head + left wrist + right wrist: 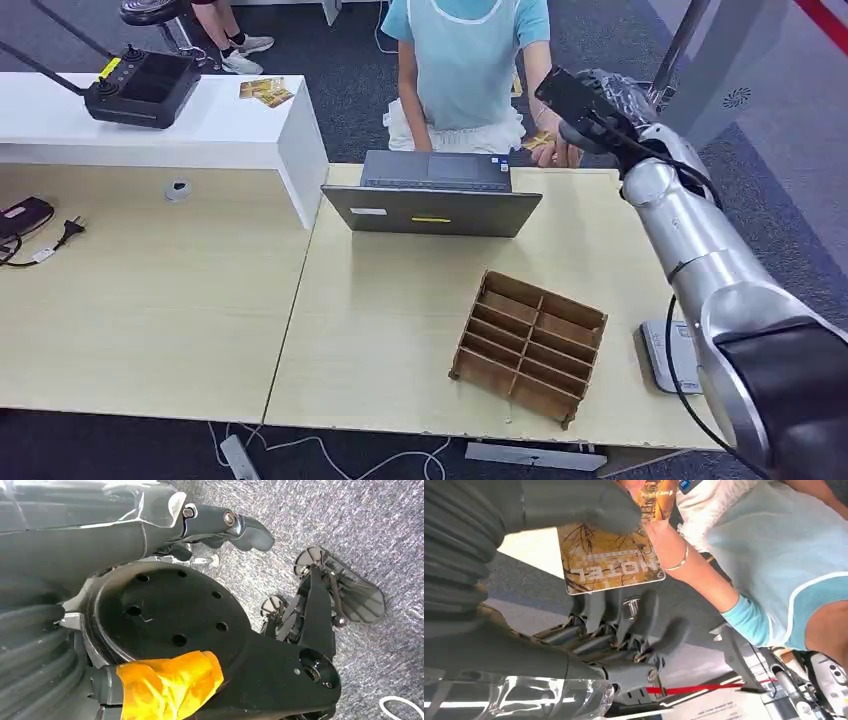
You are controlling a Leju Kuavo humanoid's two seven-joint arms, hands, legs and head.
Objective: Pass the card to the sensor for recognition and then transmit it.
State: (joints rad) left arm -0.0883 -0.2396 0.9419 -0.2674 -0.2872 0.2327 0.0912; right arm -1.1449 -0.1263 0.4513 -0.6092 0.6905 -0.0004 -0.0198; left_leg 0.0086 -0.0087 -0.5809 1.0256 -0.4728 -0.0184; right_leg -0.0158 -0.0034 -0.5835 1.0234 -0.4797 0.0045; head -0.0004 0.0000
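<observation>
Beyond the laptop (432, 193), right hand (589, 555) pinching card (611, 562), person's hand (560, 150) touching

The golden printed card (611, 562) is partly hidden beneath the right hand's thick grey thumb (589, 502). The person's hand (651, 495), perhaps also holding the card, is cut off by the picture's edge.
</observation>
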